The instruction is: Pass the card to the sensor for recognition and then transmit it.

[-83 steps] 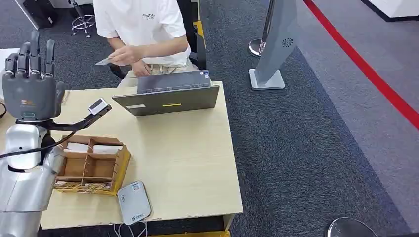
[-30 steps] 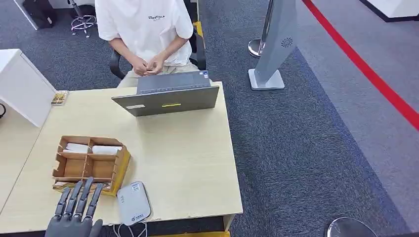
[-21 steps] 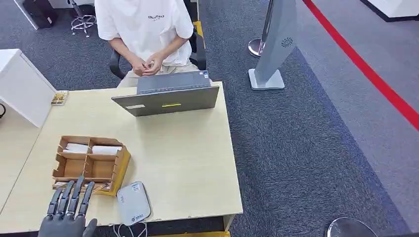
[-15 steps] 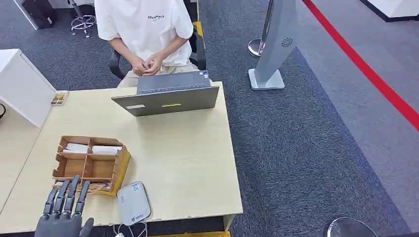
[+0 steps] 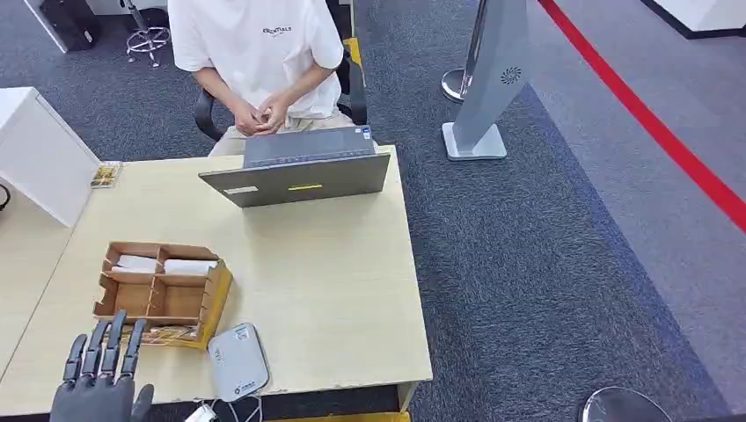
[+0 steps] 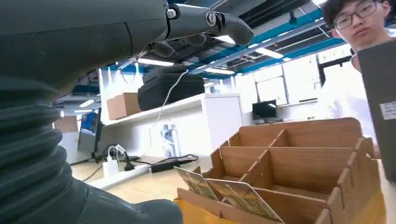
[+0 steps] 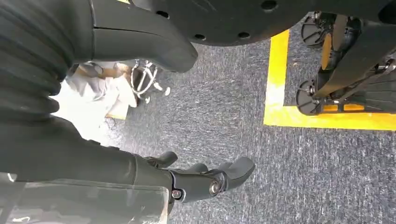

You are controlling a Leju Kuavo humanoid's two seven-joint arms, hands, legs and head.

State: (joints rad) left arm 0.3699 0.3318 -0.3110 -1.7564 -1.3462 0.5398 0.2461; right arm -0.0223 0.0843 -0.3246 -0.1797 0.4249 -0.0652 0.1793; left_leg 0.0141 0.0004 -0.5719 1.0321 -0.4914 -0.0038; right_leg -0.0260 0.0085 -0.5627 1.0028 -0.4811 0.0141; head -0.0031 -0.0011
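My left hand point(image 5: 97, 380) hovers over the table's near left corner, fingers straight and apart, holding nothing. It is just in front of the brown cardboard organizer point(image 5: 160, 292), whose front slot holds several cards point(image 5: 163, 334). From the left wrist view these cards point(image 6: 233, 198) lean in the organizer point(image 6: 299, 158) beyond my fingers point(image 6: 205, 23). The white-grey card sensor point(image 5: 237, 360) lies flat to the right of my hand. My right hand point(image 7: 201, 179) hangs beside my body above the carpet, empty, fingers loosely bent.
A person point(image 5: 255, 53) sits behind the table with both hands together over a grey laptop point(image 5: 299, 171). A white box point(image 5: 40, 158) stands at the left. A grey floor stand point(image 5: 493, 79) rises on the carpet to the right of the table point(image 5: 334, 281).
My left hand came down from high over the table and keeps sliding a little left. The person drew the card in to their lap.
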